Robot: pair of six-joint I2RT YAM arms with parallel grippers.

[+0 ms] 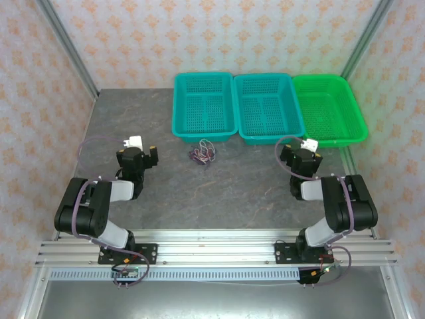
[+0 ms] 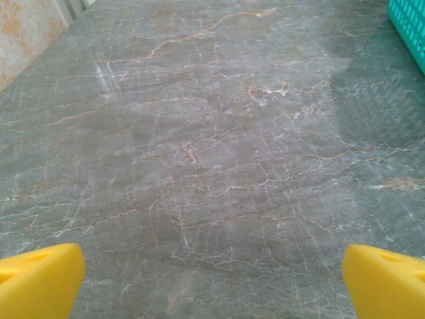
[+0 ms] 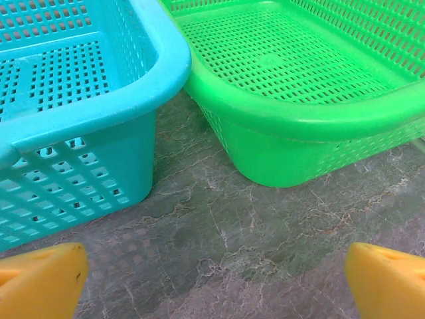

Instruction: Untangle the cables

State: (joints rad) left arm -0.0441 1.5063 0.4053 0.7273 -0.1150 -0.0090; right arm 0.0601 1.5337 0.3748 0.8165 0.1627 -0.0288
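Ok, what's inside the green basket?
Nothing visible: the green basket shows a bare perforated floor from above. Its near wall hides a floor strip in the right wrist view.

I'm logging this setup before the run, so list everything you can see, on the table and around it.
table: one, dark grey marbled, under everything
left basket: one, teal, far side, leftmost
middle basket: one, blue-teal, right beside it
green basket: one, green, far right
cables: one small tangle, reddish, dark and pale strands, on table just before left basket
rail: one, silvery, near edge
left gripper: one, yellow fingertips, open, over bare table
right gripper: one, yellow fingertips, open, facing gap between middle and green baskets
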